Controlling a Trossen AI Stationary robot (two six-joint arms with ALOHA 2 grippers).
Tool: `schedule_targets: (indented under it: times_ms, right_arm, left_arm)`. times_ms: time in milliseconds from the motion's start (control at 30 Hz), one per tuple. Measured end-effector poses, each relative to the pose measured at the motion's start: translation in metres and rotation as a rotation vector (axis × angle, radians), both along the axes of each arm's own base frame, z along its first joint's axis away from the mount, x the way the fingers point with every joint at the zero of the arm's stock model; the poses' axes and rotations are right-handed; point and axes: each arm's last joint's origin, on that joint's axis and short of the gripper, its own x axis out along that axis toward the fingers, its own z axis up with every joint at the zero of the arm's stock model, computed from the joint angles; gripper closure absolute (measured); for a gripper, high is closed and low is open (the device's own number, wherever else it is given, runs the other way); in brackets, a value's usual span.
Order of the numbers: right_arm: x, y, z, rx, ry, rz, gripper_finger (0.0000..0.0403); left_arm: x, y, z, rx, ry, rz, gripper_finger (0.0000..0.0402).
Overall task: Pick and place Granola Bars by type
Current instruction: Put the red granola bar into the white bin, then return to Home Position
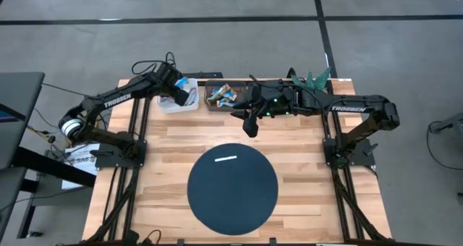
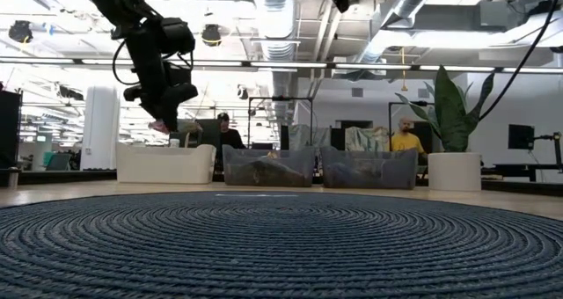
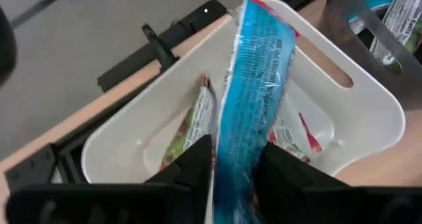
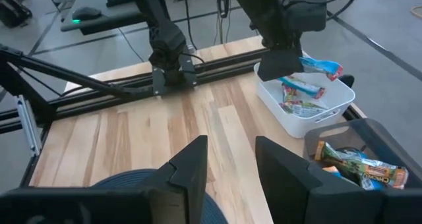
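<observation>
Left claw point(image 3: 234, 165) pinches a light, crinkly, slippery blue foil granola bar point(image 3: 254, 92) mid-length above the upper-left white plastic bin point(image 3: 369, 99); right claw point(image 4: 231, 161) hangs open, empty.

Two dark fingers point(image 4: 191, 178) of the right gripper point(image 4: 231, 174) stand apart over the pale wooden slatted tabletop point(image 4: 132, 132). Farther off, the left gripper point(image 4: 282, 60) holds a blue foil-wrapped bar point(image 4: 320, 66) above a white plastic bin point(image 4: 304, 112) containing other wrapped bars point(image 4: 302, 89). Beside it, a grey bin point(image 4: 369, 135) holds more bars point(image 4: 359, 166).
</observation>
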Motion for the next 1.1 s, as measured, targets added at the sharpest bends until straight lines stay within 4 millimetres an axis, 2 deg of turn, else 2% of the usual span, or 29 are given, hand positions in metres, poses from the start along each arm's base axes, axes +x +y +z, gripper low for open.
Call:
schedule_targets:
  times_ms: [300, 433, 633, 833, 1100]
  right_arm:
    - [-0.001, 0.003, 0.0, 0.042, 0.008, 0.081, 0.0282]
    - [-0.01, 0.009, 0.0, 0.053, 0.062, 0.116, 0.0282]
    - [-0.037, 0.031, 0.001, 0.015, 0.099, 0.203, 0.0282]
    - [-0.074, 0.044, -0.034, 0.094, -0.043, 0.206, 0.0282]
    - [-0.121, 0.052, -0.077, 0.23, -0.45, 0.233, 0.0282]
  left_arm:
    - [0.001, 0.001, 0.001, 0.014, -0.022, 0.01, 0.0224]
    - [0.004, -0.003, 0.004, -0.018, -0.085, 0.001, 0.0212]
    - [0.008, -0.024, 0.029, 0.037, -0.226, -0.029, 0.0211]
    - [0.003, -0.057, 0.067, 0.141, -0.439, -0.099, 0.021]
    - [-0.018, -0.095, 0.102, 0.17, -0.685, -0.138, 0.021]
